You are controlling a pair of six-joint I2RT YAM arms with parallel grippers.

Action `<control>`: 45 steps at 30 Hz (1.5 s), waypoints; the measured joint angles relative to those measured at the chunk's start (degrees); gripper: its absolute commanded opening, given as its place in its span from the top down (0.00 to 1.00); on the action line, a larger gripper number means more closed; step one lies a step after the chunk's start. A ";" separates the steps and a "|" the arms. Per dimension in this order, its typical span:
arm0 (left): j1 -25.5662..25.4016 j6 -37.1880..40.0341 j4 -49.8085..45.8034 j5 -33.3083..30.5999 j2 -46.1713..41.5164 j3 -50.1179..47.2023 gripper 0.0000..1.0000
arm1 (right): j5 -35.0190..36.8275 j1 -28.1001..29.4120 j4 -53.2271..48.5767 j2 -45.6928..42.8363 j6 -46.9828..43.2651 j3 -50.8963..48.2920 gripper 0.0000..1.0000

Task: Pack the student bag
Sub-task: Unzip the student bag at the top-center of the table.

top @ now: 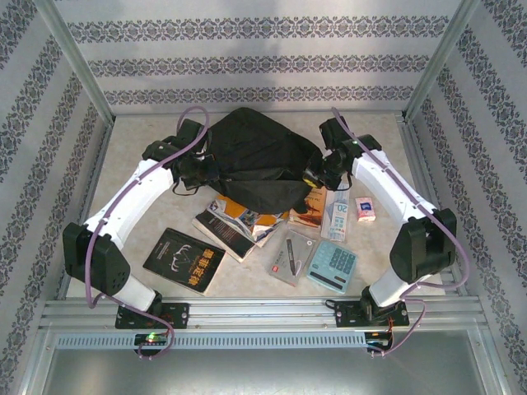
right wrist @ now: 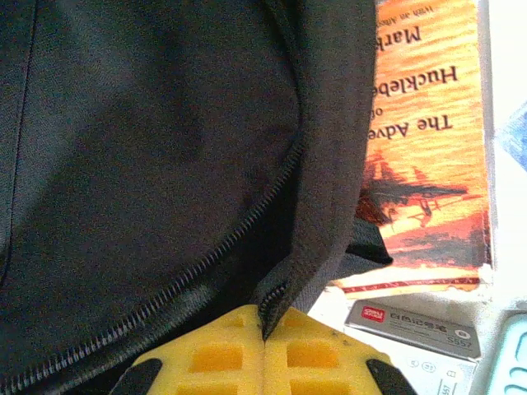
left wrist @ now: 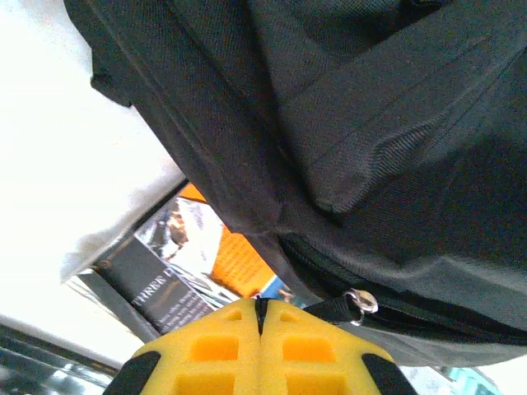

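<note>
Opening work is the step in hand, as we judge it. The student bag (top: 255, 160) lies slumped at the middle of the table (top: 132, 148), towards its far side and partly over the books, and the loose items around it look unpacked.

The left gripper (left wrist: 260, 306) has its yellow fingers pressed together on the fabric tab of a zip pull (left wrist: 361, 301) at the bag's edge. The right gripper (right wrist: 265, 316) is clamped the same way on the bag's seam, just beside the zip teeth (right wrist: 206, 276).

We think the next move calls for letting go of the pull while the other arm keeps the limp cloth taut. Otherwise the fabric is likely to bunch.

As for writing, the orange book (right wrist: 428, 148) reads "The Adve", "Huckleb" and "Mark", seen upside down and cut off by the bag. A dark cover (left wrist: 156, 288) under the bag shows "THREE D". The black-covered book (top: 185, 260) carries gold lettering too small for us to read.
</note>
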 measured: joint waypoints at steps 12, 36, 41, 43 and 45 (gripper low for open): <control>2.78 0.81 -1.75 -5.57 7.54 7.56 0.97 | 1.25 0.50 -0.26 2.38 -4.07 1.66 1.00; 3.69 -1.88 -6.12 -18.29 -17.03 -0.24 0.56 | -11.32 17.64 3.61 19.91 -21.84 23.26 1.00; 0.07 -1.81 -7.06 -20.15 -17.33 -1.92 0.56 | -9.05 18.36 3.80 16.28 -23.08 15.39 1.00; -2.54 -1.07 -7.10 -21.51 -17.05 -1.88 0.55 | -6.73 17.99 3.43 14.69 -22.77 11.85 0.88; -4.96 0.11 -7.13 -22.53 -16.17 -1.38 0.55 | -4.04 17.49 2.89 13.09 -21.88 8.85 0.72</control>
